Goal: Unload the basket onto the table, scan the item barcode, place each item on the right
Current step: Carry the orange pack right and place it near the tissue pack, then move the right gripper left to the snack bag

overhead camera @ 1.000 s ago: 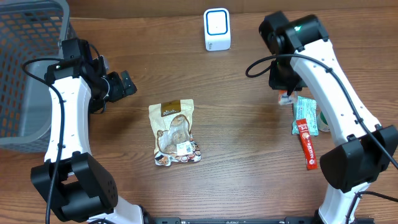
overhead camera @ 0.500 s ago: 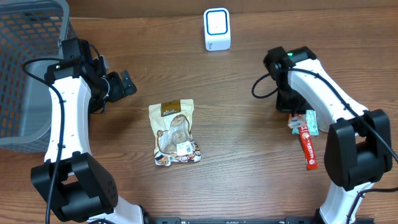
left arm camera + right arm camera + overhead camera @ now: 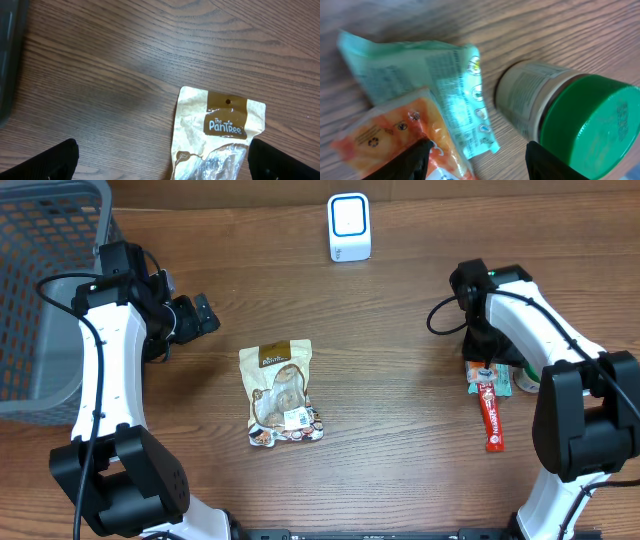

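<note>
Overhead, the arm [image 3: 522,308] hides the right claw [image 3: 480,152], spread above the orange packet [image 3: 390,135]; the left claw [image 3: 160,157] gapes empty.

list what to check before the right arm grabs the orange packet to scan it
1. Right gripper open: ok, fingers apart.
2. Right gripper over the orange packet: ok, the packet's end lies under one finger and reaches into the gap.
3. Packet free of neighbours: not ok, the teal packet touches it and the green-lidded jar sits close beside.
4. Barcode located on the packet: cannot tell.
5. Scanner unobstructed: ok, nothing stands in front of it.
6. Left gripper out of the way: ok, open, across the table by the snack pouch.
</note>
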